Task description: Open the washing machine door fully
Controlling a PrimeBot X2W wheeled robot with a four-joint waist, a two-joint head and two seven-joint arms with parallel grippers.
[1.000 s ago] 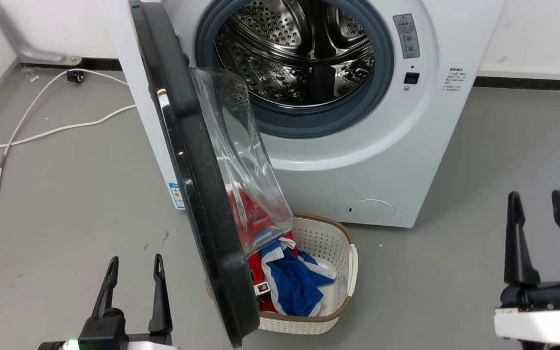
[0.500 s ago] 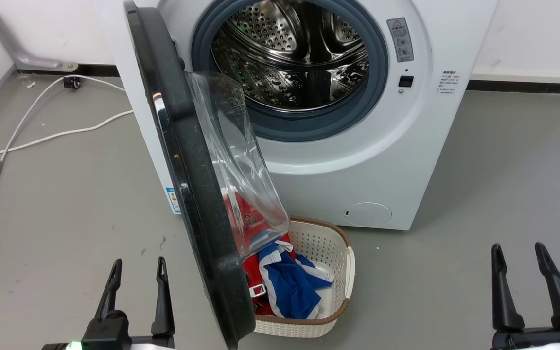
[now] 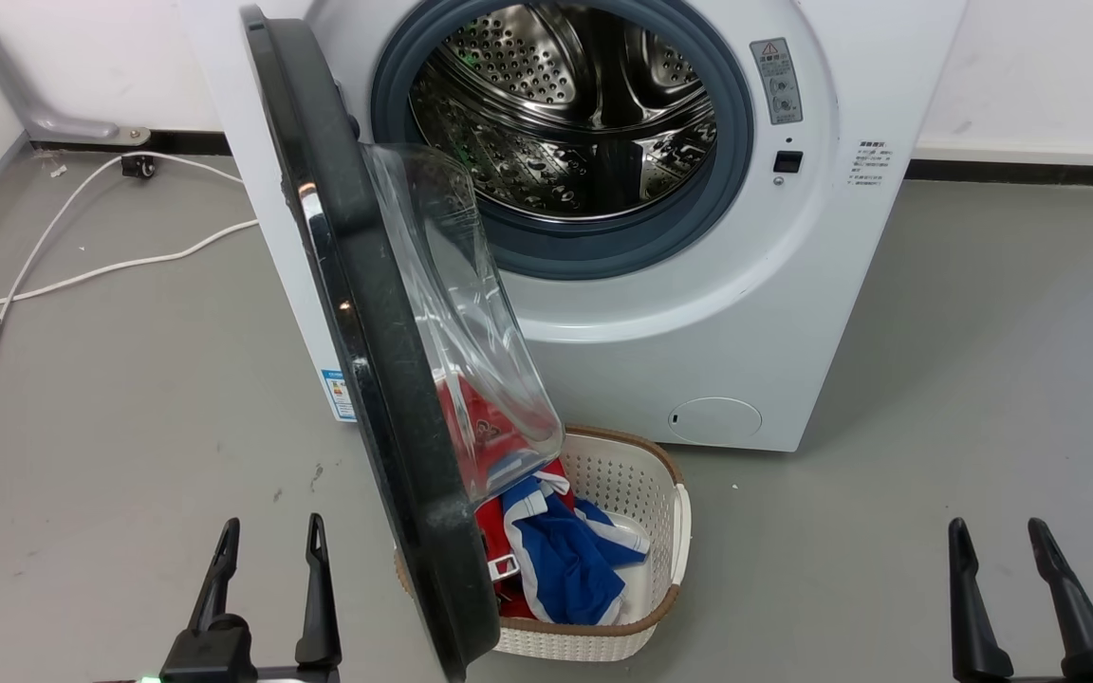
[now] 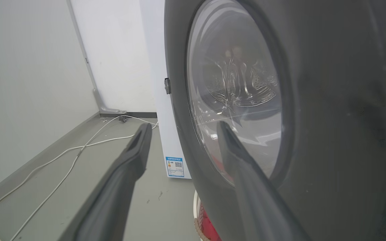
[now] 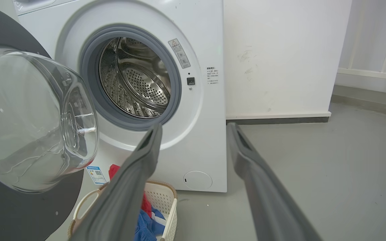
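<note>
The white washing machine (image 3: 717, 313) stands ahead with its steel drum (image 3: 565, 104) exposed. Its round black washing machine door (image 3: 366, 313) juts out toward me, hinged at the left, its clear glass bowl (image 3: 456, 313) facing right. My left gripper (image 3: 269, 536) is open at the lower left, just left of the door's outer face and apart from it. In the left wrist view the door (image 4: 330, 117) is close on the right, beside my left gripper (image 4: 182, 126). My right gripper (image 3: 997, 536) is open at the lower right, far from the machine. The right wrist view looks past my right gripper (image 5: 194, 127) at the drum mouth (image 5: 134, 78).
A white laundry basket (image 3: 675, 531) with red and blue clothes sits on the floor under the door. White cables (image 3: 82, 270) run across the grey floor at the left. A wall (image 4: 18, 83) is close on the left.
The right gripper has dropped lower in the head view and drawn back from the machine. The view has shifted slightly. The door stands at the same angle.
</note>
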